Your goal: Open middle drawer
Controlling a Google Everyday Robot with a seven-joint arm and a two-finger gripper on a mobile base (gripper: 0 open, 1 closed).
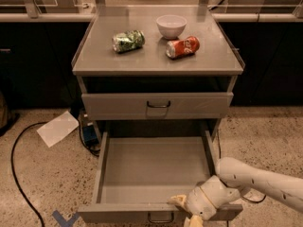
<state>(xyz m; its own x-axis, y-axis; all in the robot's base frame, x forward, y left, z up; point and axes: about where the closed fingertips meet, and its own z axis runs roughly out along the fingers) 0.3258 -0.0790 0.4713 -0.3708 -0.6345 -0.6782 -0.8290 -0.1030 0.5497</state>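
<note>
The middle drawer (154,167) is pulled far out of the grey cabinet. Its inside is bare, and its front panel with the small dark wire handle (160,217) sits at the bottom edge of the view. My gripper (184,211) is at the top rim of that front panel, just right of the handle. Its yellowish fingers (176,201) stand apart and hold nothing. The white arm reaches in from the lower right. The drawer above (157,105) is closed.
On the cabinet top (94,56) lie a green can (128,40), a white bowl (171,25) and a red can (182,47). A white sheet of paper (57,127), a black cable (16,169) and a blue floor mark (64,218) are on the floor to the left.
</note>
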